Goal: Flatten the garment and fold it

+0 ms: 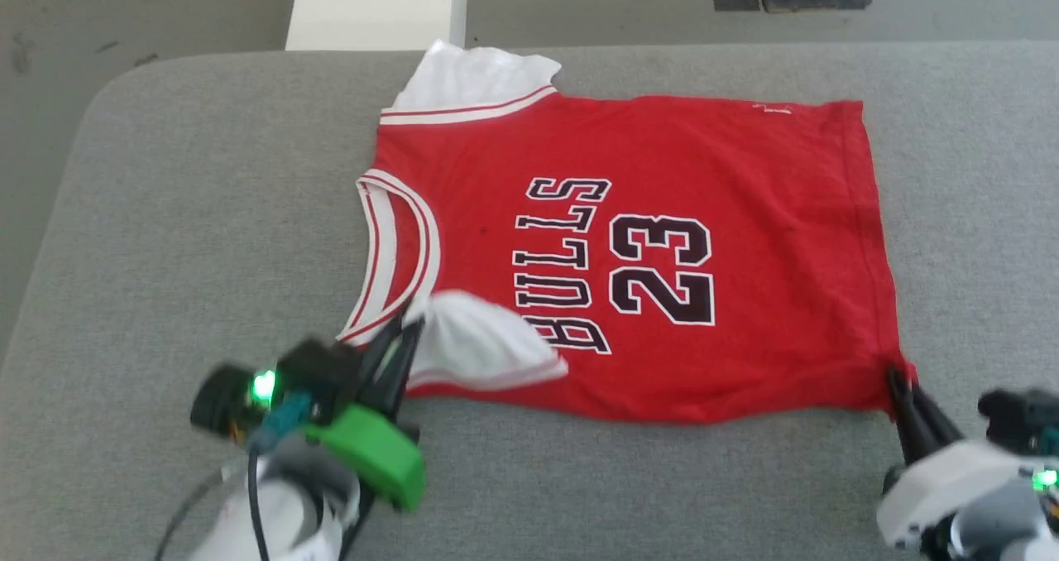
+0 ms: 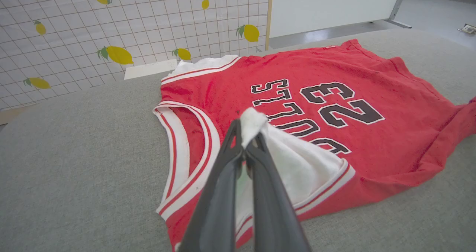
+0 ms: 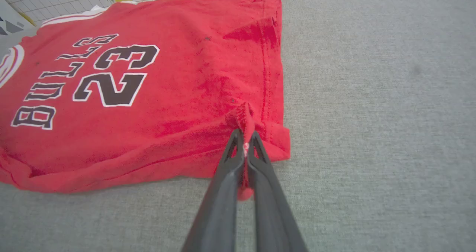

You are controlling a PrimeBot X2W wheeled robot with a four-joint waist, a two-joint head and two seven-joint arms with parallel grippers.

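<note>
1. The garment (image 1: pixel 662 172) is laid across the middle of the head view on the grey padded surface (image 1: pixel 207 213), with its collar toward the frame's left and its hem toward the right.
2. The near white sleeve (image 1: pixel 480 338) is turned up over the red chest at lower centre-left and is clamped by the left gripper (image 1: pixel 405 325), fingers pressed together on the cloth.
3. At lower right, the hem corner (image 3: pixel 277 148) is bunched and pinched tight by the right gripper (image 1: pixel 898 383).
4. The far sleeve (image 1: pixel 471 77) is spread at upper centre.
</note>
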